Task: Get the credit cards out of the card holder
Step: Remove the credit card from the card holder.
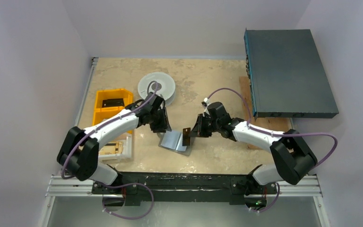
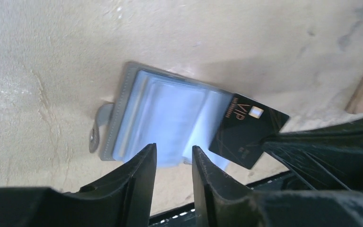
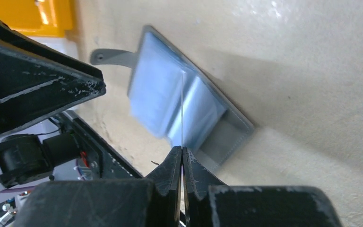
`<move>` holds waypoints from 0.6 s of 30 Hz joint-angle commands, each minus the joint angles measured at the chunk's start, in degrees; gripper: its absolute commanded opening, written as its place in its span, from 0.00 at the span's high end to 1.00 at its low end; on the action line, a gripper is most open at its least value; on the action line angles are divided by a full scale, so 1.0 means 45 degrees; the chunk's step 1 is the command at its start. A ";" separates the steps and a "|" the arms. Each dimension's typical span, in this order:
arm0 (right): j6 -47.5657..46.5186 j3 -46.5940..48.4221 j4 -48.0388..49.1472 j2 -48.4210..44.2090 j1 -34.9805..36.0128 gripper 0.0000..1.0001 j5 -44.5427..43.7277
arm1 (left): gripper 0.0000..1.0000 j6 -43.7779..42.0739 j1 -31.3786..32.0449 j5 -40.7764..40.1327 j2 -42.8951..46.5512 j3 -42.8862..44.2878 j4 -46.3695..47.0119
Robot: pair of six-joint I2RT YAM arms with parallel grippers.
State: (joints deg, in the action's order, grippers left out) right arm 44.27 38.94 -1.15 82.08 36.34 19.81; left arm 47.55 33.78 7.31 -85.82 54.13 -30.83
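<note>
The slate-grey card holder (image 1: 174,141) lies open on the table between the arms, its glossy clear sleeves up. It also shows in the left wrist view (image 2: 160,118) and the right wrist view (image 3: 170,94), strap tab to one side. My right gripper (image 3: 182,150) is shut on a black credit card (image 2: 248,130) marked VIP, held on edge above the holder's right side (image 1: 186,136). In the right wrist view the card (image 3: 182,113) shows edge-on as a thin line. My left gripper (image 2: 174,149) is open, its tips above the holder's back left edge, nothing between them.
A pale grey round spool (image 1: 157,87) sits behind the left arm. Yellow bins (image 1: 105,113) holding a black item (image 1: 112,102) stand at the left, a clear box (image 1: 118,147) in front of them. A dark flat box (image 1: 288,75) fills the back right.
</note>
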 commanded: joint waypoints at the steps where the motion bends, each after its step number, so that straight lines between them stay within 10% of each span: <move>1: -0.0251 0.1134 -0.0585 -0.0517 -0.0030 1.00 -0.0032 | 0.61 -0.1069 -0.0080 0.0388 0.1369 0.0891 -0.0551; 9: 0.0264 0.1897 0.0505 -0.0574 -0.0396 1.00 0.2140 | 0.41 -0.1689 -0.1839 0.4546 0.3633 -0.0315 0.1246; 18: 0.2100 0.1464 0.3515 -0.0777 -0.0744 1.00 0.5289 | 0.39 -0.0956 -0.3126 0.8210 0.4174 -0.2337 0.3964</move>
State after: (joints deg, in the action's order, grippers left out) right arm 48.58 45.21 4.97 81.19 33.17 34.48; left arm 41.98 20.58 34.20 -67.29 46.37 -21.06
